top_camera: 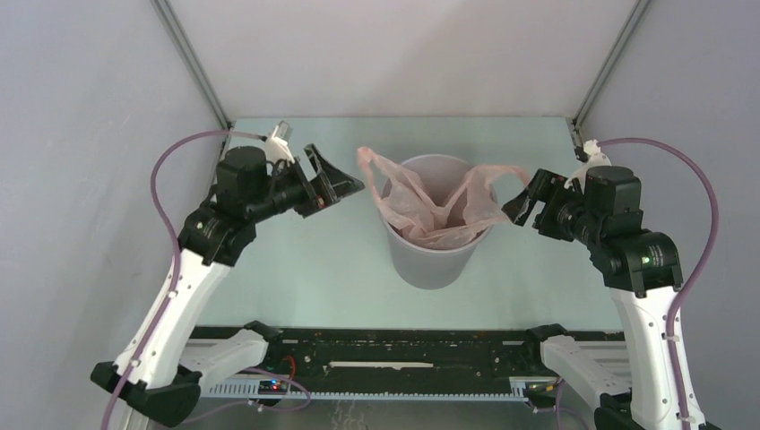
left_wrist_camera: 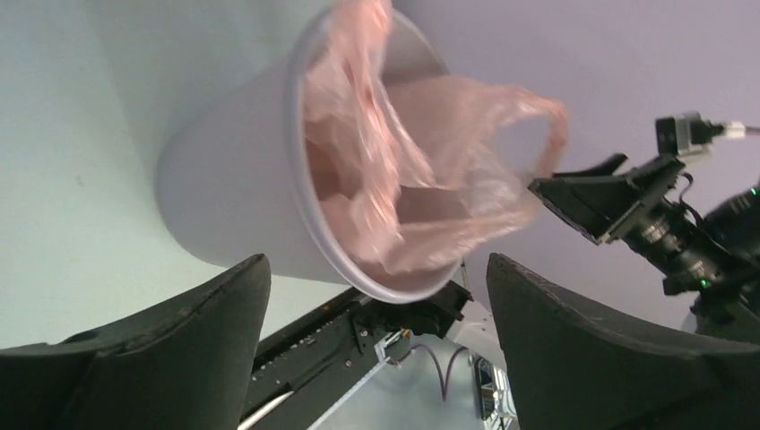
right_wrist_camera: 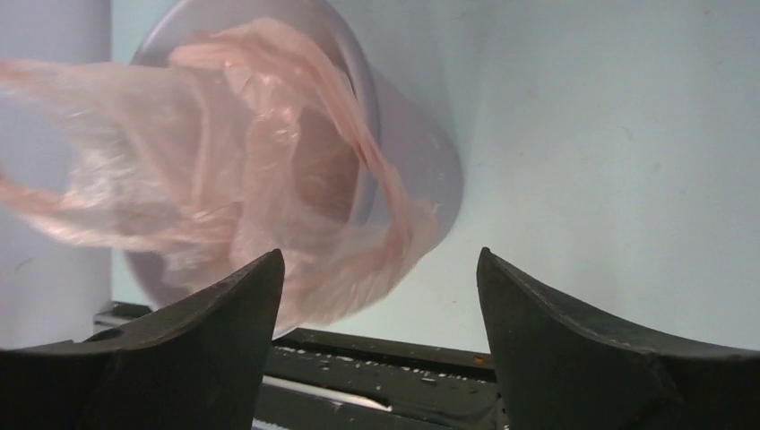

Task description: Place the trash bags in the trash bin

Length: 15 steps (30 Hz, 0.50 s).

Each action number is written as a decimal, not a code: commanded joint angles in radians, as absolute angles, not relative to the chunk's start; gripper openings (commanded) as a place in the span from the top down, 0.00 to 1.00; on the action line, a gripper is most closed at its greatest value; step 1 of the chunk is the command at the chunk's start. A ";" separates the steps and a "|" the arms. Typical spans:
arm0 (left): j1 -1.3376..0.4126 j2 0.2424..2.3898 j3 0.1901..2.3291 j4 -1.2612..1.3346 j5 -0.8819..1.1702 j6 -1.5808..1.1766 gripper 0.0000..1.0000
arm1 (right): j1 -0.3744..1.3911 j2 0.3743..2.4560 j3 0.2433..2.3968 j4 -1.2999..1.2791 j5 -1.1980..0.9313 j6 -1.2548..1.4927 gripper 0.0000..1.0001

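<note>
pink trash bag (top_camera: 430,215) half stuffed in the grey trash bin (top_camera: 432,265), left gripper (top_camera: 345,192) gaping wide left of bin, empty, right gripper (top_camera: 516,202) right of bin, wide too, gripping nothing

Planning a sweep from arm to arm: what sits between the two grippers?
The top view shows the grey bin between the left gripper and right gripper, the pink bag draped inside, handles poking over its rim.
</note>
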<state>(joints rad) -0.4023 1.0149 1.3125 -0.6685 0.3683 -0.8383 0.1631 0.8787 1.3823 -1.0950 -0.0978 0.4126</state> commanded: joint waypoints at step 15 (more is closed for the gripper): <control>-0.714 1.124 1.377 -0.609 0.006 -0.923 0.24 | 0.228 0.827 1.301 -1.063 -0.163 1.028 0.19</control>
<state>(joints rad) -0.6579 1.0966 1.2808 -0.6380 0.1112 -0.9600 0.1871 0.8635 1.3499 -1.1362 -0.1726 0.8326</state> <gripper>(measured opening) 0.804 0.895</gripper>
